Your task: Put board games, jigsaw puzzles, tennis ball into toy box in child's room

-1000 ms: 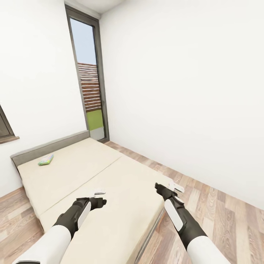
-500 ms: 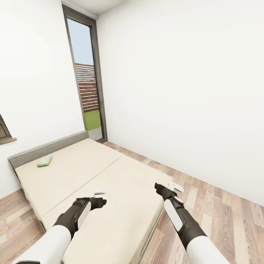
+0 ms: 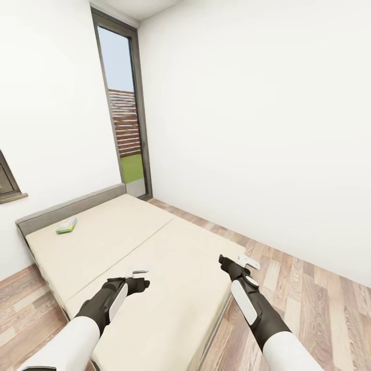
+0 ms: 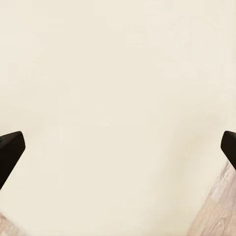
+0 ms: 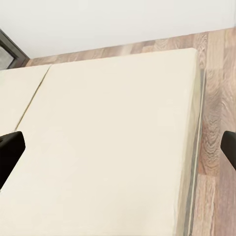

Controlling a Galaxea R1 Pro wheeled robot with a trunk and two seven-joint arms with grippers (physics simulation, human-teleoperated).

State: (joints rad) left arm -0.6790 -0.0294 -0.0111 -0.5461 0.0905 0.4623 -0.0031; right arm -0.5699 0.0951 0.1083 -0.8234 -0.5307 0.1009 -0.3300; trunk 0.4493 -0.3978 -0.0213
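Both hands, left (image 3: pixel 138 277) and right (image 3: pixel 238 265), hang released and empty over the bed (image 3: pixel 154 268); board game (image 3: pixel 66 225) at ten o'clock near the headboard edge; bare floor (image 3: pixel 309 288) at three o'clock

Each arm has a glossy white cylindrical upper segment nearest the camera, joined to a matte black forearm. A long white rounded panel is inset along the black forearm on both sides. The black casing narrows at the wrist into a compact black housing. The left gripper (image 3: pixel 138 270) ends in a flat white plate-like part above the black wrist block; the right gripper (image 3: pixel 248 262) carries a similar small white plate with a darker mark on its face. In both wrist views, the black fingers (image 4: pixel 10 151) (image 5: pixel 10 152) appear as plain dark wedge-shaped tips with blunt ends.
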